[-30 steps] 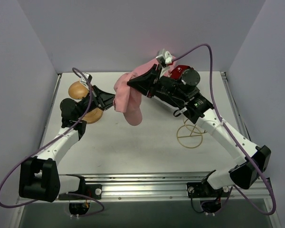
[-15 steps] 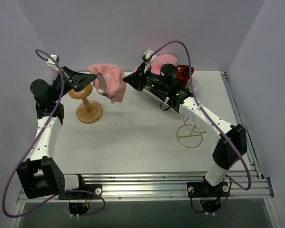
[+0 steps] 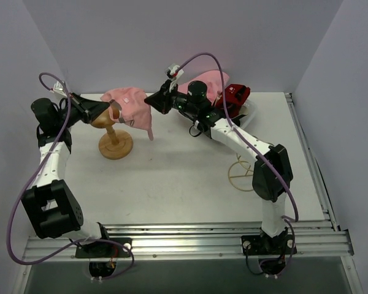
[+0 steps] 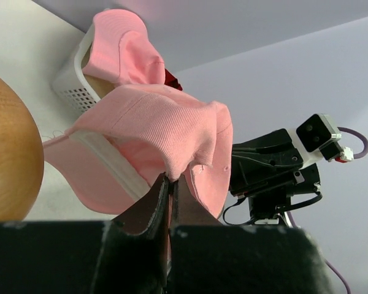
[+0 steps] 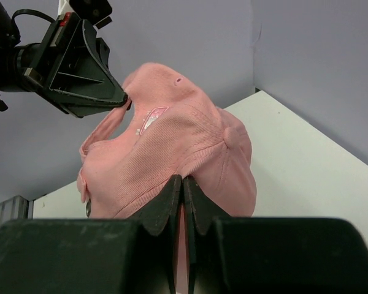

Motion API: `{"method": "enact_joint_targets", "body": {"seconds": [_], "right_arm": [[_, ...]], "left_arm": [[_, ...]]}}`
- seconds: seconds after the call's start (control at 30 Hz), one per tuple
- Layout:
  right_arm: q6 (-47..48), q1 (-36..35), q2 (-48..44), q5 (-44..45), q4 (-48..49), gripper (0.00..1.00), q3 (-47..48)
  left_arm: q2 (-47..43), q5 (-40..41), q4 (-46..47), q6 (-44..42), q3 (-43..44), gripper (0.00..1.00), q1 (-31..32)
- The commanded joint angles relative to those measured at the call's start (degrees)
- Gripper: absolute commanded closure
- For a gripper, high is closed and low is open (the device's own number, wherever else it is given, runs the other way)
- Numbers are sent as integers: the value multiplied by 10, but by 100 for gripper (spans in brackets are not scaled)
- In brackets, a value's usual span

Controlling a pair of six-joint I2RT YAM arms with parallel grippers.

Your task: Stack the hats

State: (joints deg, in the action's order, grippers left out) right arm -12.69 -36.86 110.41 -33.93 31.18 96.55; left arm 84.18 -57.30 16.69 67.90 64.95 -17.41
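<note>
Three pale lilac walls (image 3: pixel 172 37) close in a white surface (image 3: pixel 184 184) on the left, far and right sides, and a metal rail (image 3: pixel 190 242) runs along its near edge. At the far left of the surface stands a wooden stand (image 3: pixel 115 142) with a round knob on top. Right of centre a thin wire ring (image 3: pixel 242 174) lies flat. In the far right corner sits a white mesh basket (image 4: pixel 73 82) with a pink hat (image 3: pixel 210 82) and a red cap (image 3: pixel 236 95) in it. The pink cap (image 3: pixel 132 104) hangs in the air at the far left, raised off the surface and just right of the stand's knob; whether it touches the knob cannot be told. It is stretched between both arms. The left end effector (image 3: pixel 112 110) comes in from the left over the knob, its fingers together and pinching the cap's rim fabric, as the left wrist view shows. The right end effector (image 3: pixel 149 101) reaches in from the right, its fingers likewise pressed together on the fabric of the crown. The cap's bill droops on the right side, below the right end effector.
</note>
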Motion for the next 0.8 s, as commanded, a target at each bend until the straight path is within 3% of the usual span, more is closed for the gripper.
{"method": "enact_joint_targets", "body": {"seconds": [0.0,0.2,0.4,0.77], "right_arm": [[-17,-8,26,-16,78,100,46],[-49,-15,88,-35,94,100,116],[-5,-44,155,-16,17,100,223],[30,-72,199,12,-24,100,268]], "left_arm": [[11,-4,7,-14,56,98,-14],[38,46,-219,-151,139,98,-29],[49,114,-324,-245,160,97,-53],[107,138,-322,-293,103,98,-91]]}}
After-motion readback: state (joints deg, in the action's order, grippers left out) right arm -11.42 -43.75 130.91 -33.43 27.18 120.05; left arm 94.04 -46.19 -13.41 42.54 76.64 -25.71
